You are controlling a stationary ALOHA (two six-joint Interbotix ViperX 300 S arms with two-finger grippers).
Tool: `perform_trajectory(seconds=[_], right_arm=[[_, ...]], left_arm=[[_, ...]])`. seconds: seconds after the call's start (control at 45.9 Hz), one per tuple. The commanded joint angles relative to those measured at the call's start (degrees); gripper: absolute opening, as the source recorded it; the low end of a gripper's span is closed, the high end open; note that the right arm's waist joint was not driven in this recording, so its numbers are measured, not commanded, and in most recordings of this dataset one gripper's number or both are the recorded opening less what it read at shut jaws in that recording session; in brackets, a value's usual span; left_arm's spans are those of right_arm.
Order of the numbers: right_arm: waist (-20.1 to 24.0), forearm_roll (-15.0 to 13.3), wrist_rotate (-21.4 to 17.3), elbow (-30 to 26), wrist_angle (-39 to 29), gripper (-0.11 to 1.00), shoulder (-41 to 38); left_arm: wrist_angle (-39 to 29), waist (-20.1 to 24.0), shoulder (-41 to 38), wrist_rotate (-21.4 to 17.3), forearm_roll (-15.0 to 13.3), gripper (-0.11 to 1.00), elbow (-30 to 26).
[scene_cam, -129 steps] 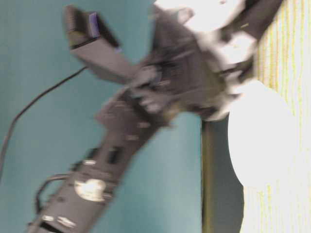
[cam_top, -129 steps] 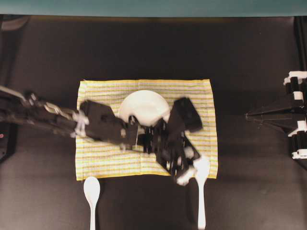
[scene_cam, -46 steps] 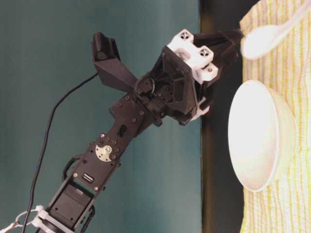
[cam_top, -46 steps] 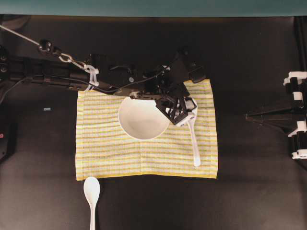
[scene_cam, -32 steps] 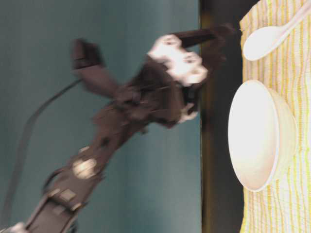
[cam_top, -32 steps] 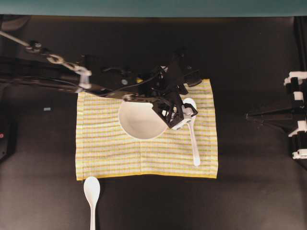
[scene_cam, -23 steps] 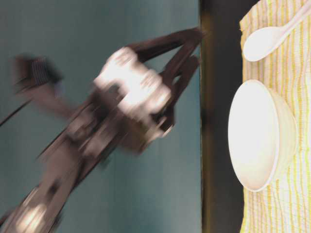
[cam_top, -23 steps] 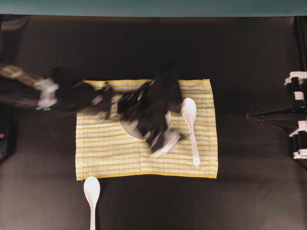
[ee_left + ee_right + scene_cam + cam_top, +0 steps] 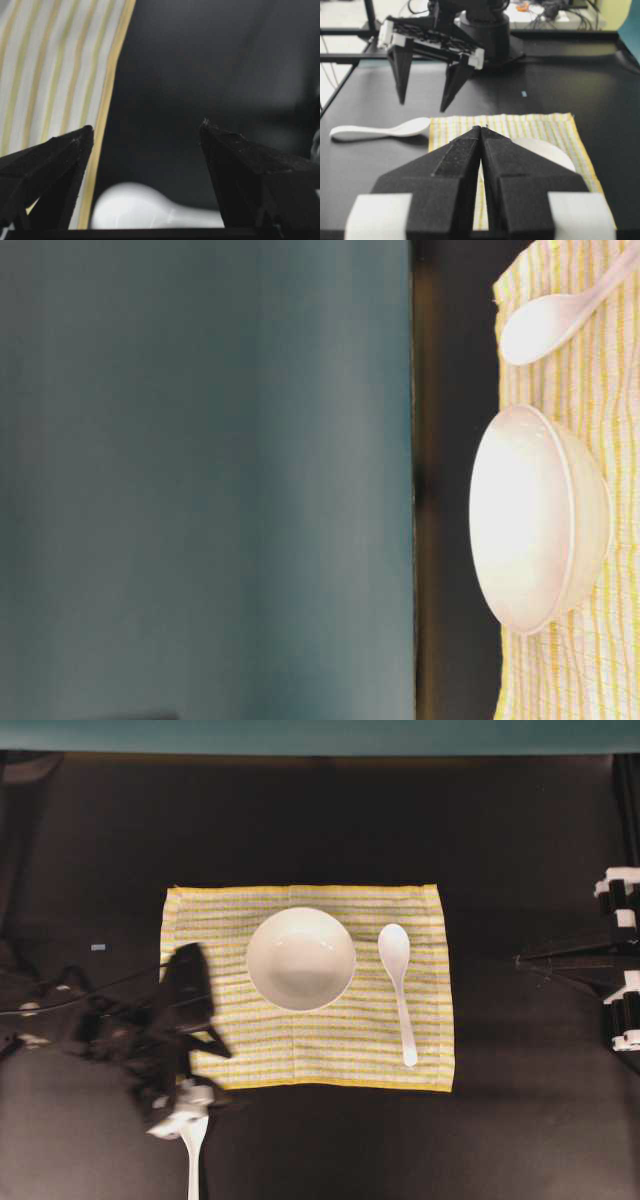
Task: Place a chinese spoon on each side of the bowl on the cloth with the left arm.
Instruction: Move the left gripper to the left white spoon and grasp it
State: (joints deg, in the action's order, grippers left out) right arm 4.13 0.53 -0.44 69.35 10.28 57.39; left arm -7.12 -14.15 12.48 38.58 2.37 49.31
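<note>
The white bowl (image 9: 300,958) sits mid-cloth on the yellow-striped cloth (image 9: 230,1030). One white chinese spoon (image 9: 397,978) lies on the cloth to the bowl's right, also seen in the table-level view as the spoon (image 9: 548,318) beside the bowl (image 9: 540,530). A second spoon (image 9: 192,1155) lies on the black table just off the cloth's front-left corner. My left gripper (image 9: 183,1113) hovers over its scoop end, blurred. In the left wrist view the left gripper (image 9: 146,127) is open, with the spoon (image 9: 145,210) between and below the fingers. The right wrist view shows the left gripper (image 9: 422,106) above the spoon (image 9: 380,130).
My right gripper (image 9: 519,960) rests at the table's right side, apart from the cloth; the right gripper (image 9: 481,128) has its fingers pressed together. The black table (image 9: 320,820) surrounds the cloth. The teal wall (image 9: 200,480) stands behind.
The left gripper let go of the spoon beside the bowl, then swung across the cloth to its front-left corner, over the second spoon. The placed spoon has moved from the cloth's front edge to the bowl's right.
</note>
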Motion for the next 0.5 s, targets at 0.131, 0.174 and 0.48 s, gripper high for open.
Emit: perform_trajectory(seconds=[0.131,0.174,0.48], right_arm=[[0.0,0.2,-0.4,0.0,-0.4,0.01,-0.3],[0.0,0.2,-0.4,0.1,-0.4,0.01,-0.3],[0.0,0.8,-0.4,0.1,-0.4,0.01,-0.4]], left_arm=[[1.6,-2.0,6.0,2.8,0.2,0.82,10.5],[3.2,-2.0,6.4,4.1,0.2,0.81,11.5],[14.9,-3.6,-1.3,9.3,0.2,0.81,12.2]])
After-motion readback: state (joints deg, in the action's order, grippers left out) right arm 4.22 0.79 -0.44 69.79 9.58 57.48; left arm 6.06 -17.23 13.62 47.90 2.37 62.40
